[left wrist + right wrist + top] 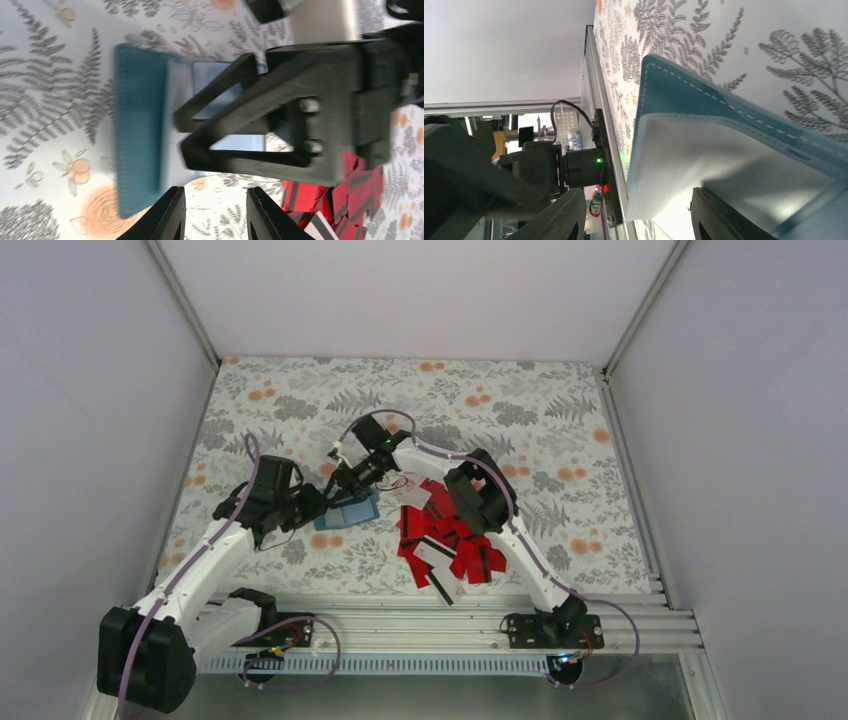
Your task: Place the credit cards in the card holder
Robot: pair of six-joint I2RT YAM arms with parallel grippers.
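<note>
- The card holder (355,512) lies partly open on the fern-and-flower printed surface (520,400), left of centre and between the two arms' working ends.
- In the left wrist view the card holder (137,130) shows a teal stitched outer panel on one side and pale clear pockets next to it.
- The right gripper (345,490) reaches down onto the card holder from the far side. Its jaws are parted, and the tips sit on the clear pocket area.
- The right wrist view shows the right gripper (639,200) with its two fingers wide apart. The pale inner pocket of the card holder (694,95) fills the gap, and nothing is clamped.
- The left gripper (308,505) sits just beside the card holder's left edge.
- Seen from its own camera, the left gripper (215,200) has its jaws partly apart with only printed surface between them. The holder's corner is just outside one finger.
- The credit cards (455,545) lie in a loose overlapping red pile right of the holder, under the right forearm. Some show black stripes, and a few are white.
- A corner of that pile (360,195) shows behind the right gripper (181,134).
</note>
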